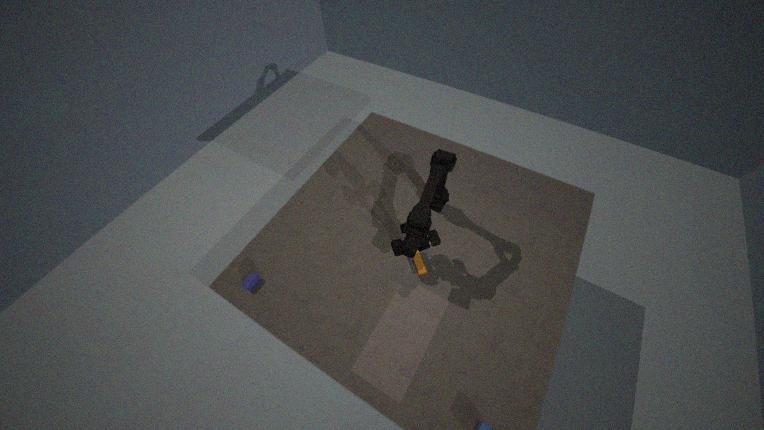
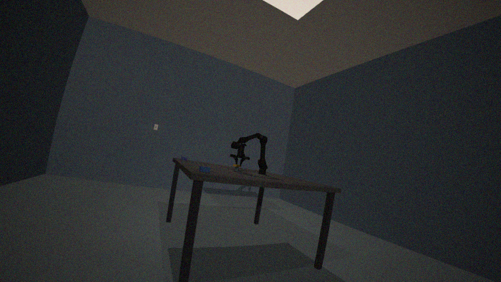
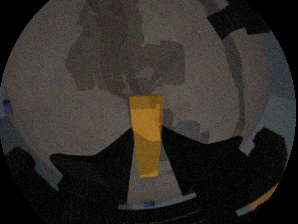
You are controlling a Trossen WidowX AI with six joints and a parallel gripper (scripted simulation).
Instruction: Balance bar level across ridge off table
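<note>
An orange bar (image 1: 420,263) (image 2: 235,165) (image 3: 145,124) is between the fingers of my gripper (image 2: 239,166) (image 3: 147,129), which is shut on it. In the wrist view the bar runs lengthwise between the dark fingertips and sticks out past them only at the far end. A small grey-teal piece (image 1: 411,263) shows beside and under the bar in the top view, perhaps the ridge; most of it is hidden. The bar is low over the table (image 1: 320,240) (image 2: 298,182). The views are too dark and small to tell whether it touches anything below or is exactly level.
A purple-blue block (image 1: 251,281) (image 2: 183,159) lies near a table corner. A brighter blue block (image 1: 484,426) (image 2: 204,169) is near another table edge, cut off in the top view. Shadows of the arm and a paler patch of light (image 1: 400,341) lie on the table.
</note>
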